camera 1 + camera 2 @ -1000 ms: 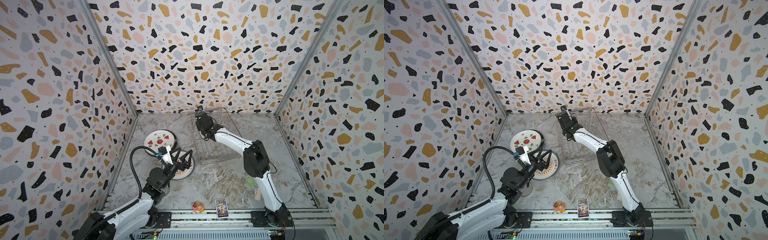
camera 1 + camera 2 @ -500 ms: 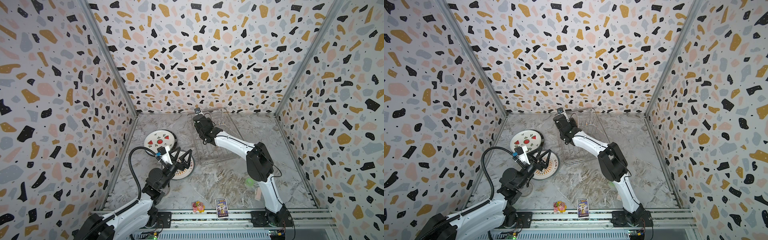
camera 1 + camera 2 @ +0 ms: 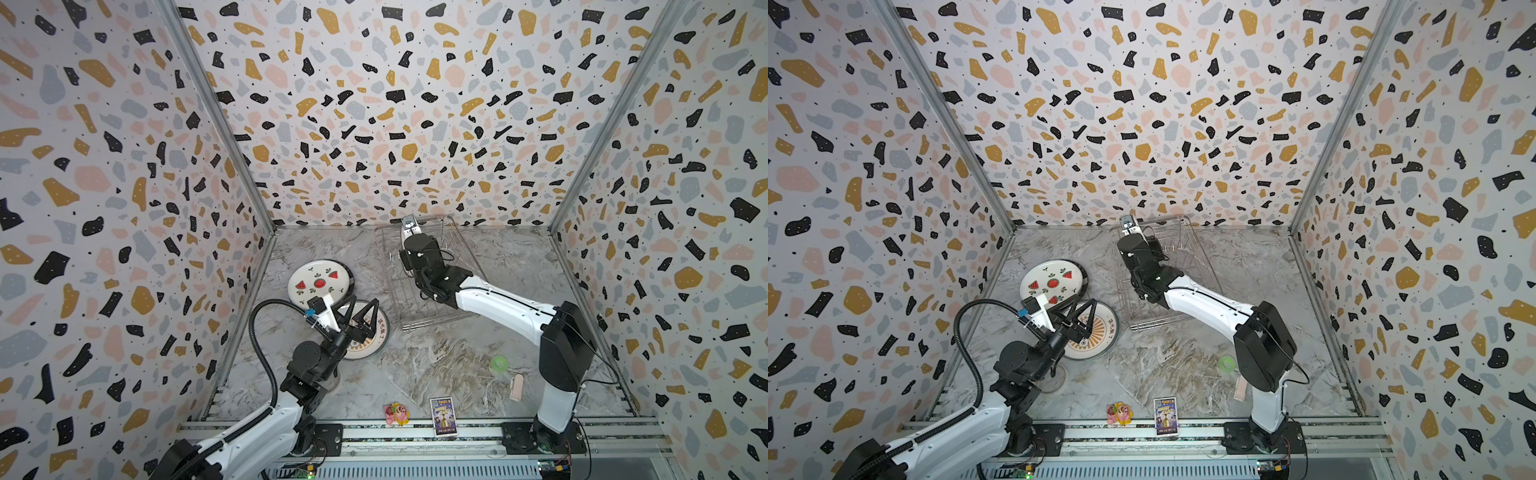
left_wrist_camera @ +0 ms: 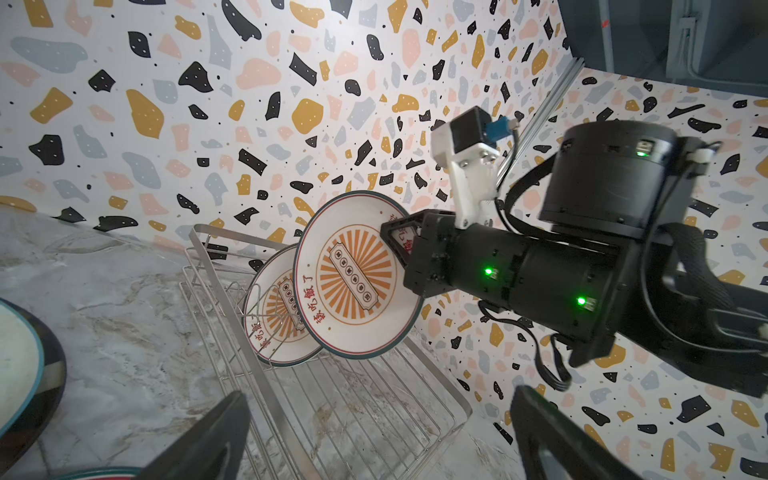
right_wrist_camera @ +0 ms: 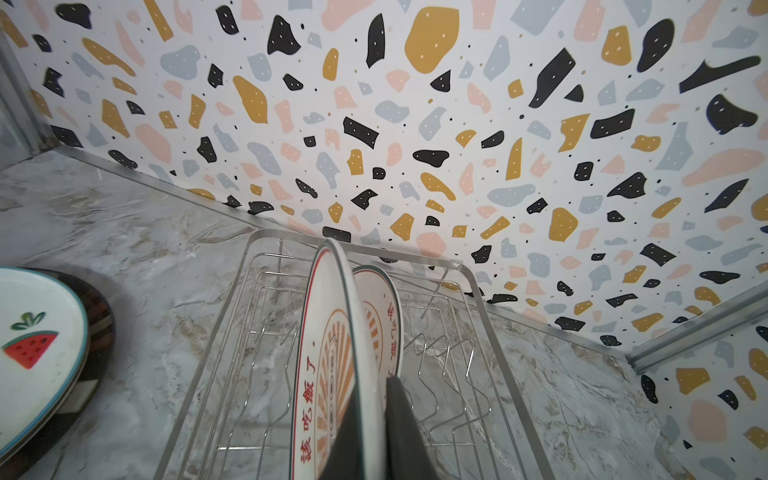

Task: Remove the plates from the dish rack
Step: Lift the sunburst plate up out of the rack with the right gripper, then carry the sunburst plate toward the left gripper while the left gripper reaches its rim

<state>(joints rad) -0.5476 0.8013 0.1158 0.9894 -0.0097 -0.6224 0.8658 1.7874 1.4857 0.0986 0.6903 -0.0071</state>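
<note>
The wire dish rack [image 3: 432,307] [image 3: 1154,320] stands at the back centre. In the left wrist view my right gripper [image 4: 399,241] is shut on the rim of an orange sunburst plate [image 4: 353,274], held upright above the rack [image 4: 374,399]. A second sunburst plate [image 4: 278,320] [image 5: 382,316] leans in the prongs behind it. In the right wrist view the held plate [image 5: 328,357] is edge-on between my right gripper [image 5: 374,440]. My left gripper [image 3: 362,307] [image 3: 1081,309] is open over a sunburst plate [image 3: 374,336] lying flat on the table. A watermelon plate [image 3: 318,282] [image 5: 37,345] lies left of it.
The watermelon plate rests on a dark plate. A small green round thing [image 3: 497,363], a pink piece [image 3: 516,386], a card [image 3: 443,415] and a small toy [image 3: 397,413] lie near the front. A clear ring [image 3: 1054,380] sits under the left arm. Patterned walls enclose three sides.
The right wrist has risen and moved sideways over the rack, still shut on the plate. The left arm and the plates on the table have hardly moved.
</note>
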